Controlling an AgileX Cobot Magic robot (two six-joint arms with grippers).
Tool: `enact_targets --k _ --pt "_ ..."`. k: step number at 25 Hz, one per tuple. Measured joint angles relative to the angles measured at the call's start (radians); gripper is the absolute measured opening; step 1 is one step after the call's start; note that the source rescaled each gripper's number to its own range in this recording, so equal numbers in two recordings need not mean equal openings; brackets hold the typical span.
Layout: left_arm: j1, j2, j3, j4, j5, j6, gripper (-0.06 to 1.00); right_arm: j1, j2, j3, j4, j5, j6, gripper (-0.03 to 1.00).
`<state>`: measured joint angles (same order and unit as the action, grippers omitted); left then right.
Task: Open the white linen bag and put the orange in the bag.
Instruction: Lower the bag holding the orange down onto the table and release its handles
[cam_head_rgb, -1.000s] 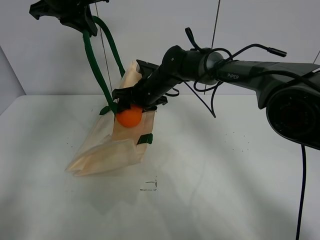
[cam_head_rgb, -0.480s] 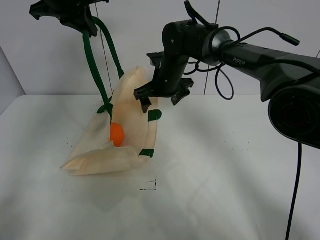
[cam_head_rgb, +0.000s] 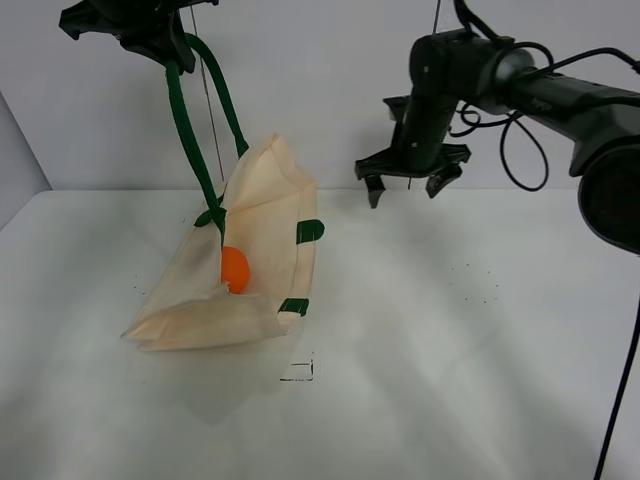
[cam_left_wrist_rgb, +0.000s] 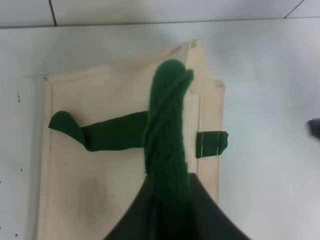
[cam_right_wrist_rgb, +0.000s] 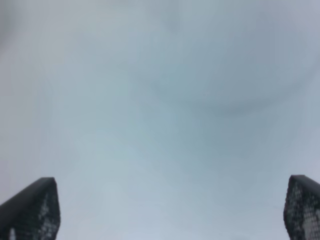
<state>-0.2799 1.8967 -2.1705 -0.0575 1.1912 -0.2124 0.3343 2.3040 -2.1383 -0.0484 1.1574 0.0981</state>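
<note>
The white linen bag (cam_head_rgb: 255, 255) hangs open by a dark green strap handle (cam_head_rgb: 182, 120), with its lower end resting on the table. The orange (cam_head_rgb: 234, 269) lies inside the bag's mouth. My left gripper (cam_head_rgb: 150, 40) is high at the upper left, shut on the green handle (cam_left_wrist_rgb: 167, 135), with the bag (cam_left_wrist_rgb: 100, 170) below it. My right gripper (cam_head_rgb: 405, 190) is open and empty, well right of the bag and above the table. In the right wrist view its fingertips (cam_right_wrist_rgb: 32, 207) stand wide apart over bare table.
The white table (cam_head_rgb: 450, 350) spreads to the right and front of the bag. A small dark square mark (cam_head_rgb: 298, 372) lies on the table in front of the bag. A wall stands close behind.
My right gripper let go of the orange, which dropped into the bag. The gripper then moved right, away from the bag. The left gripper held still.
</note>
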Motion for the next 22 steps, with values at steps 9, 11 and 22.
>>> enact_targets --k 9,11,22 --pt "0.0 0.0 0.0 0.0 0.0 0.0 0.0 -0.266 0.0 0.0 -0.007 0.051 -0.034 0.99" --pt "0.0 0.0 0.0 0.0 0.0 0.0 0.0 -0.276 0.0 0.0 -0.004 0.053 -0.041 0.99" --pt "0.0 0.0 0.0 0.0 0.0 0.0 0.0 -0.275 -0.226 0.181 0.048 0.05 -0.052 0.99"
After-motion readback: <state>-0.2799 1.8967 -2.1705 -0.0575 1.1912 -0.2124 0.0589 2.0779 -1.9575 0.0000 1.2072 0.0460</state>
